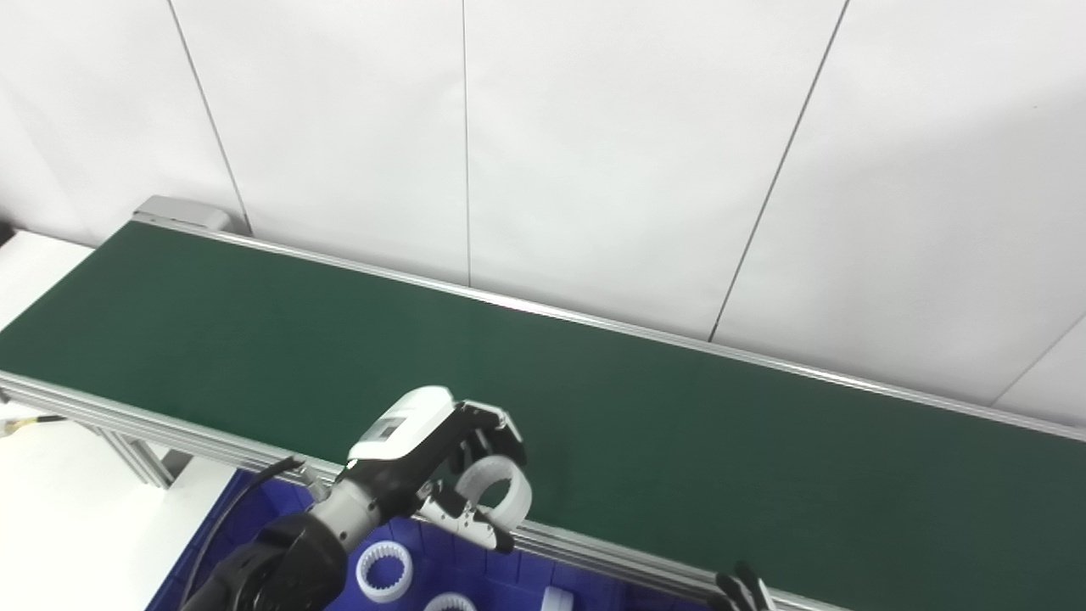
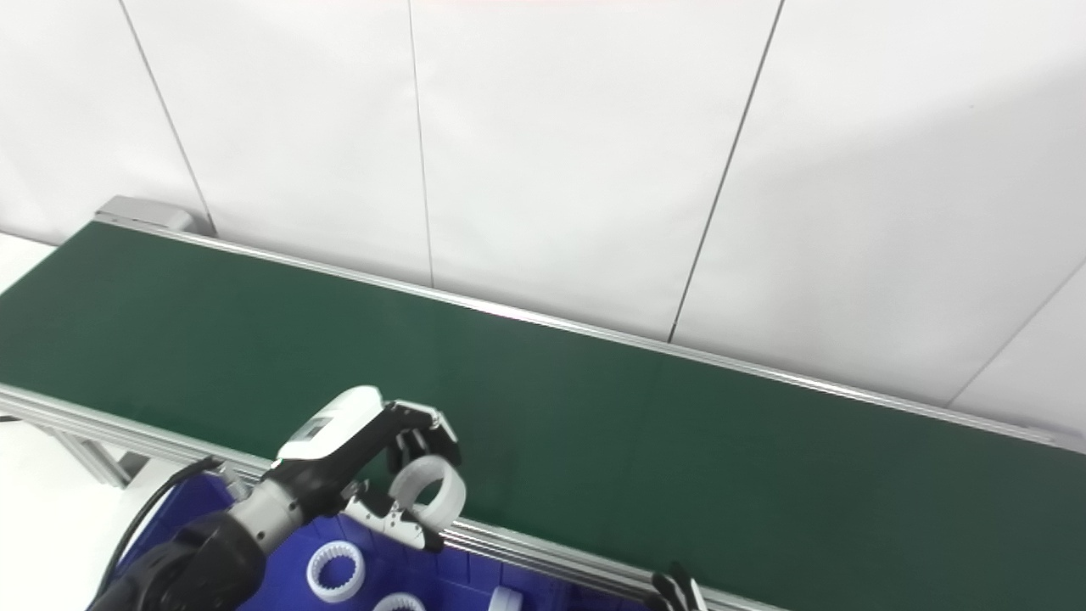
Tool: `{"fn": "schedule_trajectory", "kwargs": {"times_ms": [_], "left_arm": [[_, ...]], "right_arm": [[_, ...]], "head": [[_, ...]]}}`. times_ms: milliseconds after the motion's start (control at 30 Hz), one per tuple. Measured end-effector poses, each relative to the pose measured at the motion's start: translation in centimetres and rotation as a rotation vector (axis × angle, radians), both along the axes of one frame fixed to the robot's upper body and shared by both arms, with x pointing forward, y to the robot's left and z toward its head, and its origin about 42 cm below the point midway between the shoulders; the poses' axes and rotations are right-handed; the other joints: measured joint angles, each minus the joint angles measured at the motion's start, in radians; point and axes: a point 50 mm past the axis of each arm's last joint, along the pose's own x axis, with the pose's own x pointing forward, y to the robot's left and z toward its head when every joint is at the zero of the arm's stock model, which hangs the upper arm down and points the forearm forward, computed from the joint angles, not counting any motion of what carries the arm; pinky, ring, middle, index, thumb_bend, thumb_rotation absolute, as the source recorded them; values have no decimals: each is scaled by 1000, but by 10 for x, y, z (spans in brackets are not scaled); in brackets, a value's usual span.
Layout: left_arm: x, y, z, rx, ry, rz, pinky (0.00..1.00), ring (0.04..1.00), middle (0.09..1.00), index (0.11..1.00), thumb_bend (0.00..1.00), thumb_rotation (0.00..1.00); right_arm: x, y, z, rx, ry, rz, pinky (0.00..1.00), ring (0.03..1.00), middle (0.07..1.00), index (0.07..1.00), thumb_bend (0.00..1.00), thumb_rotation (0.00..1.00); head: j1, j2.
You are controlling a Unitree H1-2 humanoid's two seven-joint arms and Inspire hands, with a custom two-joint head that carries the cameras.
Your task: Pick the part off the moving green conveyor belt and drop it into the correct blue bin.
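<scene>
Left hand [image 1: 441, 462] has the white ring part [image 1: 496, 492] pinched between fingers and thumb, held just above the near rail of the green conveyor belt [image 1: 679, 424] — so the pick looks done and the belt itself shows nothing else on it. The blue bin [image 1: 509, 577] sits right below with more white toothed rings [image 1: 383, 570] in it — what's left is to carry the part over and release. The right hand [image 1: 742, 590] barely peeks in at the bottom edge; I cannot tell how its fingers stand.
</scene>
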Motion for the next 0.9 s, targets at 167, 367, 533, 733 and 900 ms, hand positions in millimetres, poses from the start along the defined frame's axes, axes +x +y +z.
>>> {"fn": "schedule_trajectory", "kwargs": {"times_ms": [167, 367, 533, 733, 900], "left_arm": [[-24, -2, -13, -46, 56, 65, 382, 422, 494, 524, 476, 0], [-36, 6, -19, -34, 93, 119, 371, 438, 493, 514, 476, 0], [-39, 13, -38, -16, 142, 170, 363, 435, 487, 519, 476, 0], [-42, 16, -54, -4, 171, 211, 381, 428, 490, 517, 477, 0], [-43, 18, -70, 27, 215, 232, 384, 420, 492, 520, 476, 0]], "right_arm": [[2, -5, 7, -10, -24, 12, 780, 855, 901, 954, 511, 802], [6, -11, 22, -3, -65, 18, 774, 849, 891, 939, 518, 760], [7, -19, 30, 3, -69, 4, 768, 837, 877, 928, 536, 750], [7, -33, 39, -5, -74, 6, 753, 829, 875, 922, 566, 749], [3, -40, 43, -1, -60, -12, 740, 822, 867, 914, 570, 739]], "head": [[2, 71], [15, 169], [43, 210], [61, 250], [78, 288]]}}
